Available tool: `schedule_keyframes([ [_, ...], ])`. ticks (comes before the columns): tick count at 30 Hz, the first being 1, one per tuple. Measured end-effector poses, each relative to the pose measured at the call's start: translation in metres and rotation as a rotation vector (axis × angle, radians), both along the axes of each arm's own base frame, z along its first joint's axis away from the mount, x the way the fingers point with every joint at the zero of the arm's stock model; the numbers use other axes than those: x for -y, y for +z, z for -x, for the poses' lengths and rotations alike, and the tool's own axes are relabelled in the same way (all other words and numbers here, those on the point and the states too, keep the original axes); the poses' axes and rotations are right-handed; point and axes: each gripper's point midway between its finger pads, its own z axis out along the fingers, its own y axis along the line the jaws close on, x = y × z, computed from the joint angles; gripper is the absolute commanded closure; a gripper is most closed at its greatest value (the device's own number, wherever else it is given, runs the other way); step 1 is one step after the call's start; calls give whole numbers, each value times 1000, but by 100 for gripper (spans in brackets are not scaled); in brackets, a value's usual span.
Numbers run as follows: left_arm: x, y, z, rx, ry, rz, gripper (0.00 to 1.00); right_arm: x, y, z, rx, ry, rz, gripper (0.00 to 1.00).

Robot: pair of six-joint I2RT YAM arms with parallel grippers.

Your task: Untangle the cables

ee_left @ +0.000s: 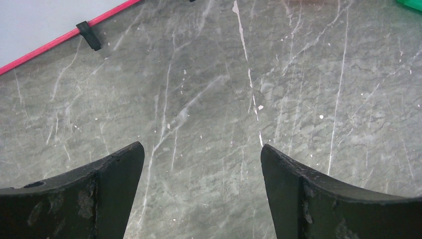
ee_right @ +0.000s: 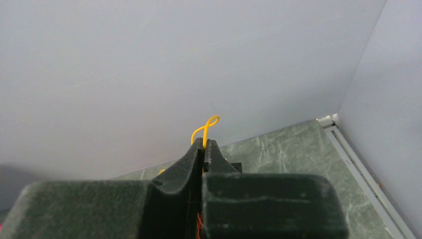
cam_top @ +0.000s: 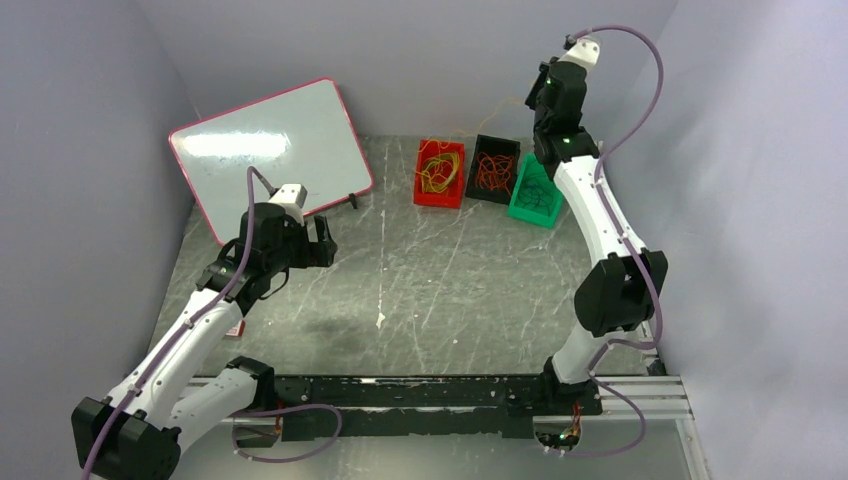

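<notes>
Cables [cam_top: 493, 170] lie sorted by colour in three small bins at the far edge of the table [cam_top: 430, 290]. The orange-red ones fill the black bin [cam_top: 497, 140]. The yellow ones sit in the red bin [cam_top: 437, 201], touching the black bin's left side. The dark ones are in the green bin [cam_top: 530, 216], just right of the black bin and turned at a slant.

One yellow loop [ee_right: 205, 128] is off the table. It sticks up out of the right gripper [ee_right: 204, 144], whose fingers are pressed together on the strand. A bit of orange-red shows lower down in the seam between them. In the overhead view this gripper is raised well above and behind the black bin, close to the back wall.

The left gripper [ee_left: 201, 149] is well to the left of the black bin and nearer the arm bases. Its fingers are spread wide with nothing between them, and only the grey marbled tabletop shows below. A whiteboard [cam_top: 270, 150] with a pink frame leans far left of the black bin, its lower edge just behind the left gripper.
</notes>
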Motion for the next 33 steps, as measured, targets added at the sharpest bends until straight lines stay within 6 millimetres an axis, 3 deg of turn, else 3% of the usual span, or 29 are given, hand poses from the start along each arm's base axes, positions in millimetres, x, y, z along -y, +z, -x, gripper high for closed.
schedule_keyframes([
  [8, 0, 0, 0, 0, 0, 0, 9, 12, 32, 15, 88, -41, -14, 100],
  [15, 0, 0, 0, 0, 0, 0, 9, 14, 43, 22, 124, -44, -18, 100],
  [21, 0, 0, 0, 0, 0, 0, 9, 4, 49, 33, 172, 29, -21, 100],
  [29, 0, 0, 0, 0, 0, 0, 9, -6, 107, 59, 349, 113, -41, 100],
  [33, 0, 0, 0, 0, 0, 0, 9, -7, 120, 64, 389, 122, -45, 100],
])
